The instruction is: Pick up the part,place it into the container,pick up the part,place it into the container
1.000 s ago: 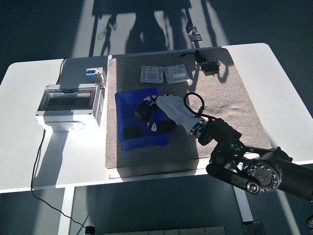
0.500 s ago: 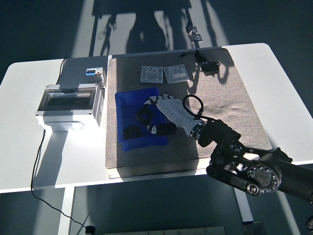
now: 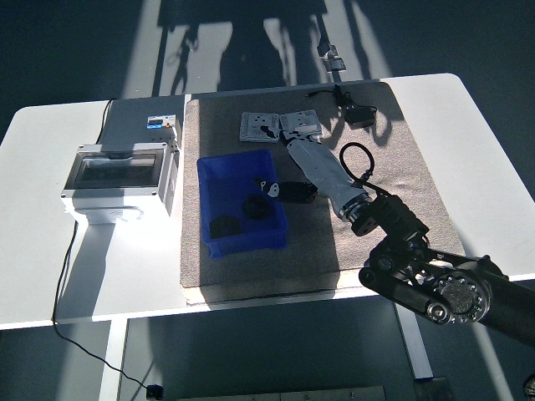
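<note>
A blue container [image 3: 219, 180] stands on the grey mat [image 3: 393, 184]. Two dark parts lie in it, one at the front left [image 3: 224, 225] and one in the middle [image 3: 253, 209]. My right hand [image 3: 284, 159] has a white back. It reaches in from the lower right and hovers just off the container's far right corner. Its fingers [image 3: 269, 131] are stretched out over two white square plates [image 3: 255, 124] [image 3: 303, 125], and the thumb points at the container's rim. It holds nothing. The left arm is out of view.
A grey electrical box with a clear lid [image 3: 117, 175] stands on the table left of the mat. A black part with a cable [image 3: 358, 113] lies at the mat's far right corner. A small grey item [image 3: 334, 60] lies beyond the table's far edge.
My right hand was inside the container over a dark part. It has left that part in the container, opened, and drawn back up and to the right toward the white plates.
</note>
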`<state>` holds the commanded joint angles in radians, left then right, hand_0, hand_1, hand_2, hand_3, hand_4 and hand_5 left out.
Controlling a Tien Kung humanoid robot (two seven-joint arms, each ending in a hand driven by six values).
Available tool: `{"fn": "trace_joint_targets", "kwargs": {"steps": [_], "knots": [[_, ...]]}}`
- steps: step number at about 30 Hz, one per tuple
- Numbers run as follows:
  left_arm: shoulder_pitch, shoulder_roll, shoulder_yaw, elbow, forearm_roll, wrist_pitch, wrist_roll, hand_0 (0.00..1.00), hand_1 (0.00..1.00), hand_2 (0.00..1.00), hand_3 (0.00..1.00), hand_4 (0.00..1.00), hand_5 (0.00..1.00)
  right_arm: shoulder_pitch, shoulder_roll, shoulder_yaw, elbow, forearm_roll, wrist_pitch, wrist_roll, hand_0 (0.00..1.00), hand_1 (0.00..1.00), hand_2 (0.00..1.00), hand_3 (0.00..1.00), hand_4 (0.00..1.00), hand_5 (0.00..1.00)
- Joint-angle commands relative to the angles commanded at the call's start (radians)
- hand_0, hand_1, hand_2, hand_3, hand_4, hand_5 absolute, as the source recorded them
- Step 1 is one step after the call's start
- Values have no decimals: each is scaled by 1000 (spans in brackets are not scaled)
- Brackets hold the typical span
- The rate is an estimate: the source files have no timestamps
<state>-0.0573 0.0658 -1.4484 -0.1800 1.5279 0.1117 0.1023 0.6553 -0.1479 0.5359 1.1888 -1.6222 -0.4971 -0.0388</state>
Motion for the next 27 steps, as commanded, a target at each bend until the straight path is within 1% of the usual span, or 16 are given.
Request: {"fn": "trace_joint_targets", "kwargs": {"steps": [1,3,5,6,9,12,14,17,18,19,23,24,27], "knots": [[0,0,1,0,-4,2,-2,667,576,640,648,667,679,-10,-5,22,3,14,-20,14,982,877,864,932,773,457],[2,0,3,0,-9,4,-3,667,576,640,648,667,679,-23,-12,52,7,28,-40,29,982,877,864,932,773,457],[3,0,4,0,-10,5,-3,667,576,640,648,667,679,-29,-17,70,9,33,-48,34,982,877,864,932,773,457],[3,-1,5,0,-11,5,-4,665,572,636,644,669,675,-32,-19,77,12,32,-51,36,966,851,849,905,776,468],[5,-3,8,0,-16,6,-4,665,572,636,644,669,675,-43,-21,92,17,33,-57,43,966,851,849,905,776,468],[4,-5,6,0,3,-2,4,666,571,635,644,671,675,-55,-27,107,24,32,-60,47,963,857,847,900,775,468],[4,-6,8,0,4,-4,6,666,571,635,644,671,675,-66,-32,121,32,39,-71,58,963,857,847,900,775,468],[6,-7,13,0,-6,-3,4,666,571,635,644,671,675,-101,-47,164,60,75,-118,107,963,857,847,900,775,468],[7,-8,15,0,-9,-2,4,666,574,638,644,672,678,-116,-54,183,71,90,-135,127,926,814,824,846,773,466],[8,-8,16,0,-12,-2,3,666,574,638,644,672,678,-134,-61,205,85,109,-148,148,926,814,824,846,773,466],[10,-8,20,0,-17,0,2,666,574,638,644,672,678,-196,-86,288,136,165,-148,218,926,814,824,846,773,466],[11,-8,21,0,-19,0,1,666,573,637,640,670,669,-218,-94,315,151,177,-148,233,797,650,713,685,768,465],[15,-8,25,0,-29,2,0,666,573,637,640,670,669,-267,-111,383,177,206,-148,261,797,650,713,685,768,465]]}}
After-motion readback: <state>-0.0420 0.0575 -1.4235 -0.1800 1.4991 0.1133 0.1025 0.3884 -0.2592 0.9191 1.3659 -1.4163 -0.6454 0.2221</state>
